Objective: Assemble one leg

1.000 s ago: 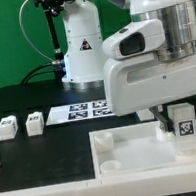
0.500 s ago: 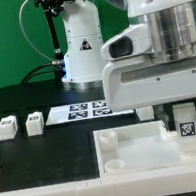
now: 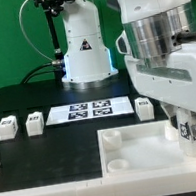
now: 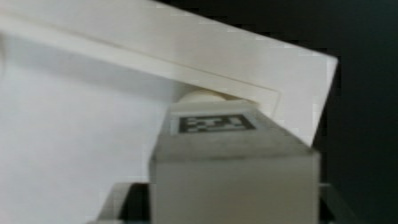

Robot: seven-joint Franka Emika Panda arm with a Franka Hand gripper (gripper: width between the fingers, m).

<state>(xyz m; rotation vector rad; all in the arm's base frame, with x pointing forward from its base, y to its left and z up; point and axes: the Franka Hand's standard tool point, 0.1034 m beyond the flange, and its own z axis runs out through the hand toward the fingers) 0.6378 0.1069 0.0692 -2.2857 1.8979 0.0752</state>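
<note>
I see the gripper (image 3: 190,132) at the lower right of the exterior frame, its jaws closed narrowly on 1 leg (image 3: 187,127), held upright with its tag facing the camera. The wrist view puts that leg (image 4: 217,125) right at a corner of the white tray piece (image 3: 144,155); I cannot tell whether it touches. 3 spare legs (image 3: 34,122) lie mid-frame beside the marker board (image 3: 91,110).

White leg (image 3: 188,130), black-and-white tag (image 4: 217,124)
</note>
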